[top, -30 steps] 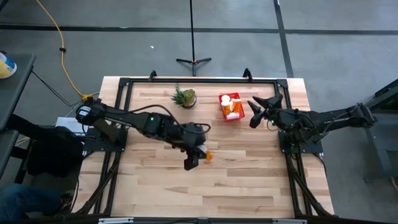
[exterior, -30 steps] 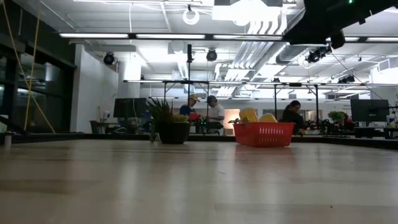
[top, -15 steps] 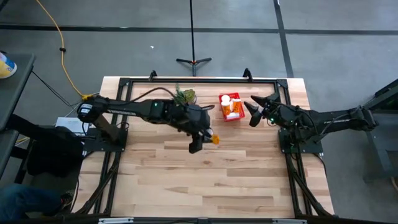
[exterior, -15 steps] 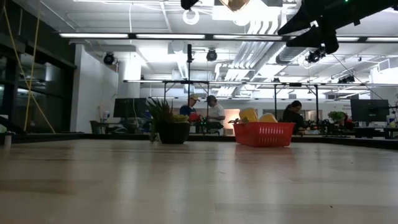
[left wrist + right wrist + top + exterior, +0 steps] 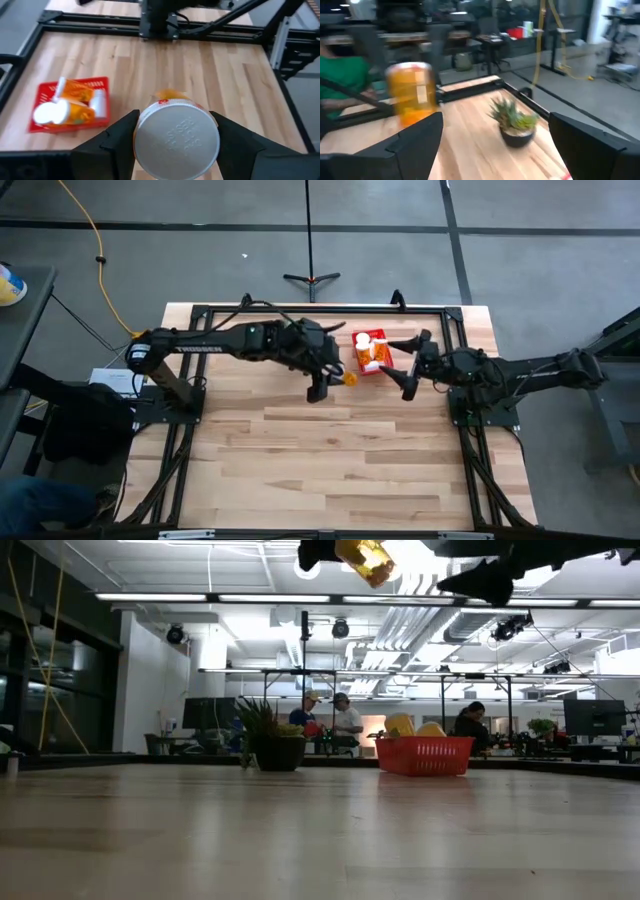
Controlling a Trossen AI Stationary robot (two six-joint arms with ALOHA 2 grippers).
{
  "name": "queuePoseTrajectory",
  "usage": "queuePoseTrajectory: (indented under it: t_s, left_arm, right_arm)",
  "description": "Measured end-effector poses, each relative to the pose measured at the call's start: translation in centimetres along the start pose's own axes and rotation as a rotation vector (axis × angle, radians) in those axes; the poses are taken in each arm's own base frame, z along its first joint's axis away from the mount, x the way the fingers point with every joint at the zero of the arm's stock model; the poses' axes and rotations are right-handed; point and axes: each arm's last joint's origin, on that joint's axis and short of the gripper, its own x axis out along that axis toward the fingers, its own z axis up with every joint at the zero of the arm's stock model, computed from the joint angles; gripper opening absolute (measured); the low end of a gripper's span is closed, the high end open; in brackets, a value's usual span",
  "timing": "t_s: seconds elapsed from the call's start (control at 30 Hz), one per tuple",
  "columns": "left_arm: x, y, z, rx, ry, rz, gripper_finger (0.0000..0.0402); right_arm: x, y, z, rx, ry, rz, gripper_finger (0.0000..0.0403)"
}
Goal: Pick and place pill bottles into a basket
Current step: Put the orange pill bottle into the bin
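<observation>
floor (image 5: 520,260): grey, dark seams, yellow cable (image 5: 88,230) | tabletop (image 5: 330,460): pale wood planks | ceiling (image 5: 200,565): white, strip lights, ducts | beyond: desks, monitors (image 5: 205,712), seated people (image 5: 345,720)

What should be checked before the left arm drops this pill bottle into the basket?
1. Grip: left claw shut on the pill bottle: ok.
2. Bottle lifted off the table: ok.
3. Bottle over the basket: not ok, it hangs beside it.
4. Room in the basket among the bottles inside: cannot tell.
5. Right claw clear of the drop path: not ok, open and close beside the basket.
6. Plant out of the way: ok.
</observation>
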Motion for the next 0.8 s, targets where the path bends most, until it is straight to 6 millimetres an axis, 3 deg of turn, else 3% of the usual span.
queuePoseTrajectory:
  t_s: [0.3,0.43,0.57,0.8]
  left_arm:
    - [-0.1,2.0,0.2,0.001,-0.021,0.047,0.0252]
    - [0.8,2.4,-0.2,-0.006,0.013,0.053,0.0252]
    - [1.8,2.5,-0.4,-0.008,0.022,0.053,0.0246]
    - [2.9,2.6,-0.4,-0.013,0.008,0.05,0.0255]
  right_arm:
    - [2.6,1.3,-0.8,-0.071,-0.015,0.121,0.0354]
    - [3.5,1.6,-1.1,-0.158,-0.044,0.093,0.0354]
    - [4.0,1.7,-1.4,-0.213,-0.038,0.089,0.0354]
    - [4.1,1.9,-1.6,-0.156,-0.025,0.143,0.0354]
